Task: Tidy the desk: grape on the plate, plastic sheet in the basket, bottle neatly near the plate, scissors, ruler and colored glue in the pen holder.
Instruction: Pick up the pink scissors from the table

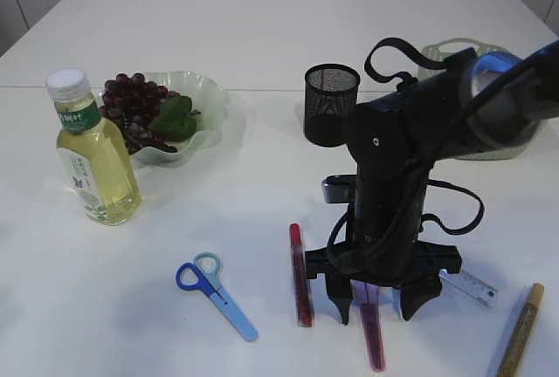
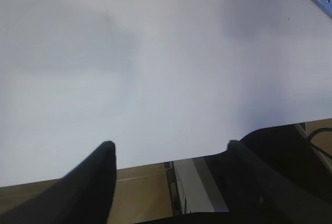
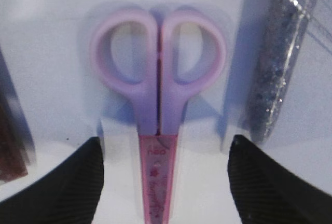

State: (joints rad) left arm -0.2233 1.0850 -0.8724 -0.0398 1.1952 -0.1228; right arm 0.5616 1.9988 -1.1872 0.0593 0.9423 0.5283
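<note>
Right end effector: jaws spread wide, holding nothing, lowered over the purple scissors, one finger either side of the sheathed blades. Judged a pre-grasp stance: the fingers bracket the narrow blade section rather than the broad handle loops, so closing should pinch across the short axis.

Purple scissors: flat on the counter, long axis running from the robot's side toward the pen holder. In the right wrist view the handle loops lie at the far end and the pink blade cover points back toward the camera.

Outward from the purple scissors: a red glue pen lies just beside them on the side toward the bottle, roughly parallel. A silver glitter glue tube lies on the opposite side. The ruler sits beyond it, partly hidden by the arm; a gold glue pen lies farther out. Blue scissors lie well apart, toward the bottle.

The pen holder stands upright, apparently empty. Grapes already rest in the plate, the bottle upright beside it.

Left end effector: jaws apart, empty, hovering at the counter edge.
</note>
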